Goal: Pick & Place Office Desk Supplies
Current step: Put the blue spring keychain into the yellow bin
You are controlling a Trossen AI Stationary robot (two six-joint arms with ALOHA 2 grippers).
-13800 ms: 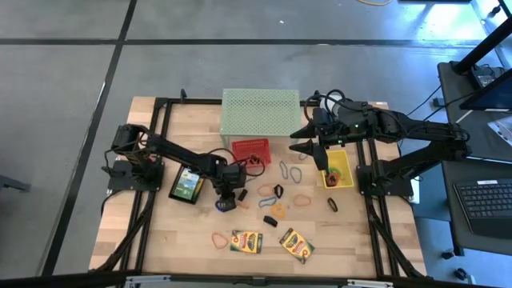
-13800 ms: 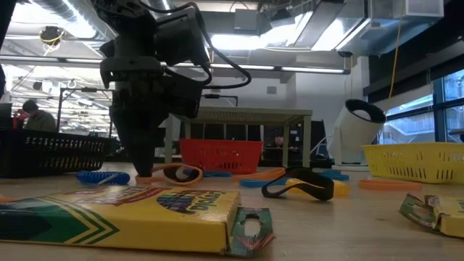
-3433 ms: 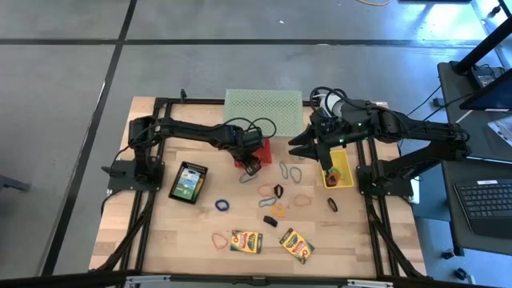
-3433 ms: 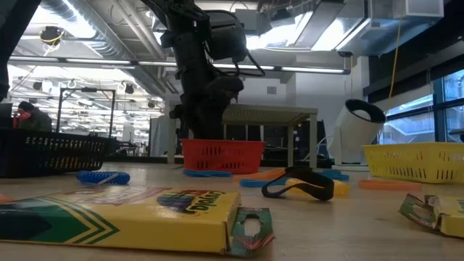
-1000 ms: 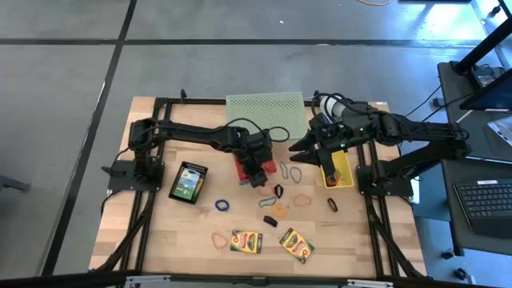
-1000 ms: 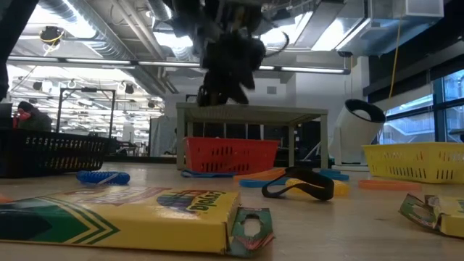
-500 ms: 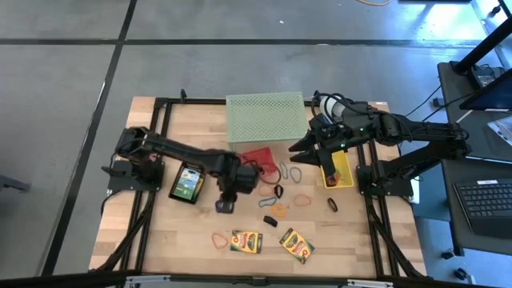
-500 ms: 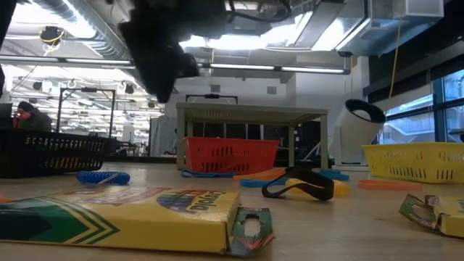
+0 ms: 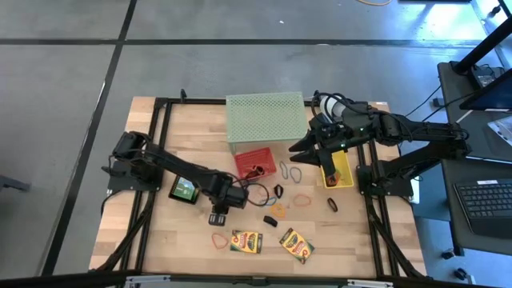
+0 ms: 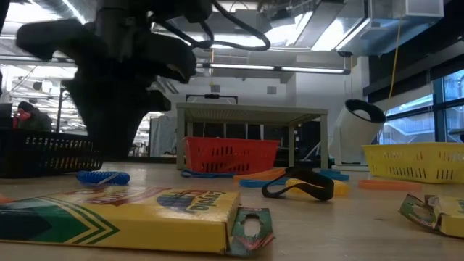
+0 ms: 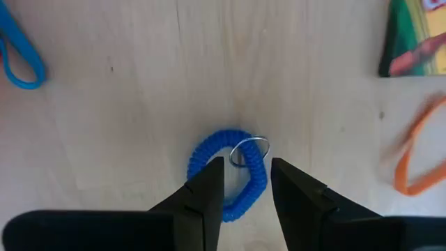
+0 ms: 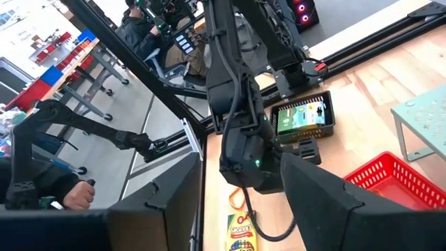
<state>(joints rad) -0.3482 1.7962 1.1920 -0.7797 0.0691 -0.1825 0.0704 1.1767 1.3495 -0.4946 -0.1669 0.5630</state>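
Observation:
A blue coiled loop with a metal ring (image 11: 228,171) lies flat on the wooden table. My left gripper (image 11: 247,187) hangs open above it, pointing down, one finger on each side of the coil's near part; whether they touch it I cannot tell. In the high view this gripper (image 9: 218,214) hides the coil. Two crayon boxes (image 9: 246,241) (image 9: 295,245) lie near the front edge. Rubber-band loops (image 9: 302,200) and small clips (image 9: 278,211) are scattered mid-table. My right gripper (image 12: 240,199) waits open, raised near the yellow basket (image 9: 336,170).
A red basket (image 9: 254,164) stands in front of the pale green mesh stand (image 9: 266,117). A black basket (image 9: 185,189) holding a green and blue packet sits just left of my left arm. An orange band (image 9: 218,238) lies near the front. A white round device (image 10: 360,138) stands far right.
My left gripper has swung from above the red basket toward the table's near edge and left, sinking and rolling at the wrist, until it hangs over the blue coil. Its fingers have opened a little wider. The right arm has moved slightly up and sideways.

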